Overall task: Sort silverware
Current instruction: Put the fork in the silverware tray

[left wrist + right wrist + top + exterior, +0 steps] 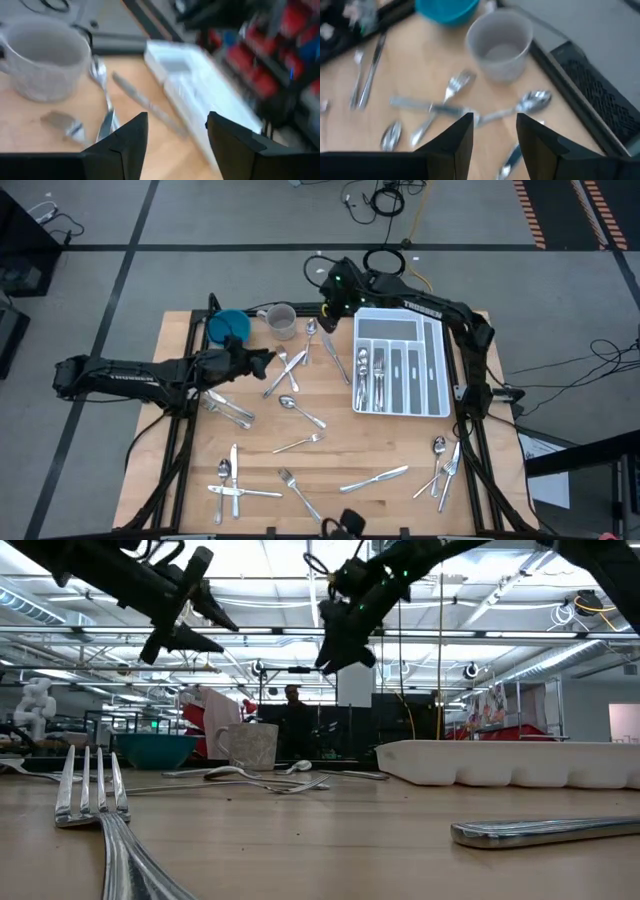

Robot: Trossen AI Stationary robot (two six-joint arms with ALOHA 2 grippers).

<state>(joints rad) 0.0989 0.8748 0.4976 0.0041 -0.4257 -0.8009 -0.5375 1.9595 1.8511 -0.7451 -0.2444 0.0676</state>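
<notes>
Nearest you in the low view, a fork (92, 790) lies on the tabletop (330, 455) with its tines away from the camera, and a knife handle (545, 830) lies off to its right. From above you see the silverware (300, 420) scattered over the wood: a cluster at the near left edge, single pieces along the near middle, and a small group at the near right corner.

Farther back, your left end effector (262, 360) hovers above the tabletop with its fingers half open and nothing between them. Its arm reaches in level from the left side. Forks and a spoon lie just beyond it and below it, toward the white tray (440, 370).

Your right end effector (328, 308) hangs above the far edge, between the grey mug (281, 320) and the tray. Its fingers stand partly apart and hold nothing. A spoon (532, 102) and a knife (455, 82) lie on the wood beneath it. That arm folds back from the right side, arching over the tray, which already has several pieces in its left compartments. The blue bowl (228, 326) sits at the far left.
</notes>
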